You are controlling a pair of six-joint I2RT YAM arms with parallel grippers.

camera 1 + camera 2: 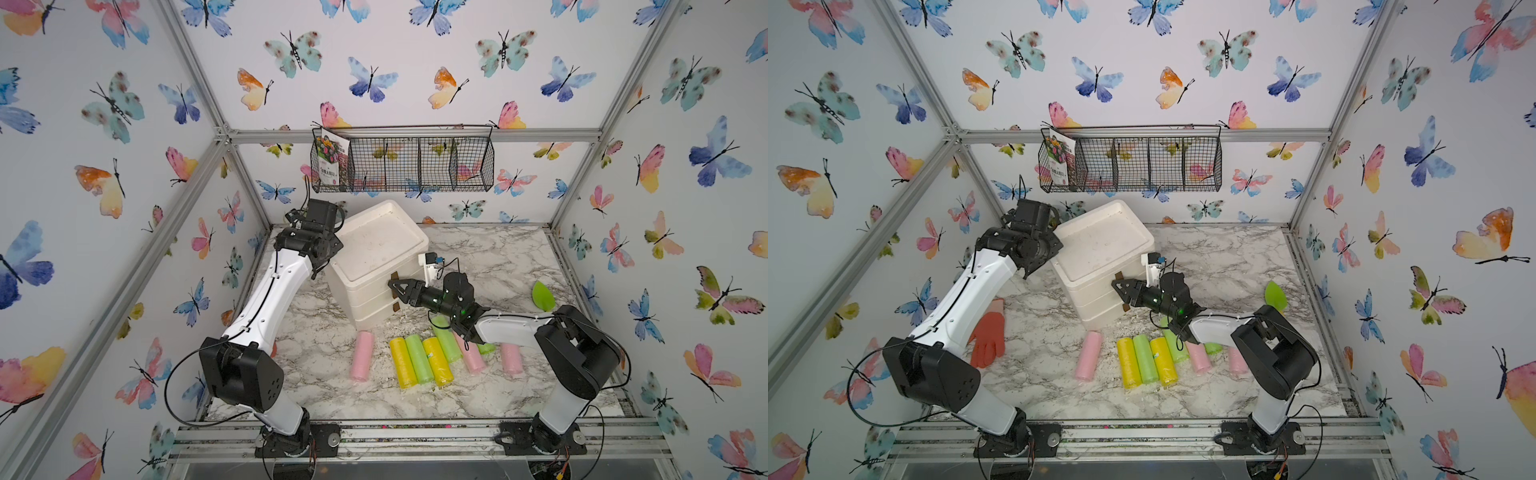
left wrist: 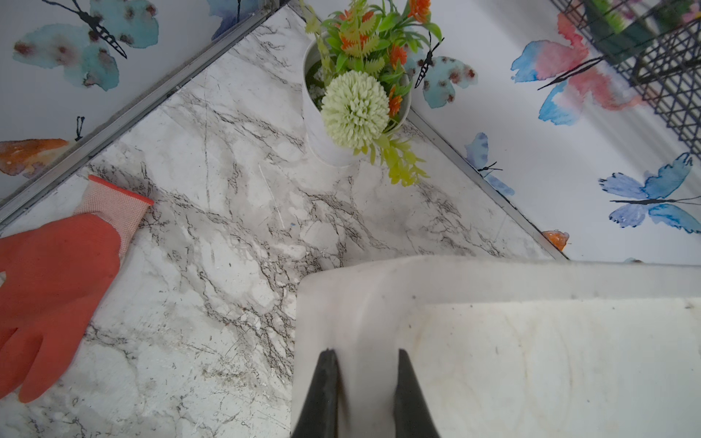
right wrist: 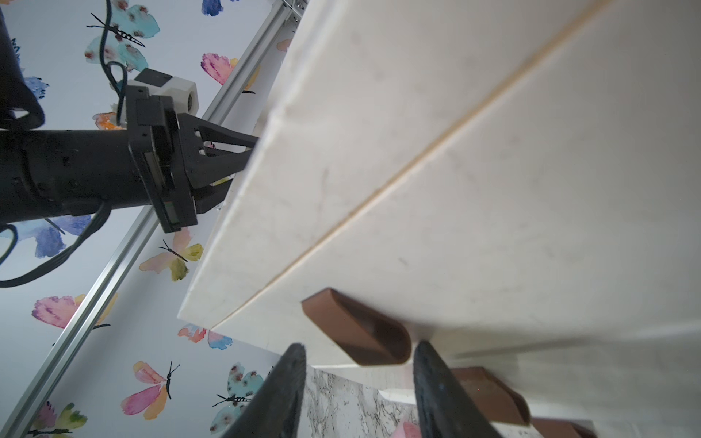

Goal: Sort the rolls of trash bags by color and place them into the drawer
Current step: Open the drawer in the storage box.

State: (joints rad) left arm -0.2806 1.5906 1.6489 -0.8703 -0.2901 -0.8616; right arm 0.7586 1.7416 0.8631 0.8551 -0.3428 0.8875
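Several rolls of trash bags lie on the marble table in front of the drawer unit: pink (image 1: 362, 355), yellow (image 1: 402, 361), green (image 1: 419, 358), yellow (image 1: 437, 360), green (image 1: 446, 338), pink (image 1: 471, 353) and pink (image 1: 511, 359); my right arm covers part of them. The white drawer unit (image 1: 365, 299) has all drawers closed. My right gripper (image 1: 394, 291) (image 3: 358, 347) is open, its fingers either side of the uppermost brown loop handle (image 3: 356, 333). My left gripper (image 2: 366, 354) (image 3: 246, 151) is shut on the unit's top rim (image 2: 364, 288).
An orange glove (image 1: 988, 336) lies at the left under my left arm. A potted artificial plant (image 2: 356, 94) stands in the back left corner. A green trowel (image 1: 543, 296) lies at the right. A wire basket (image 1: 403, 162) hangs on the back wall.
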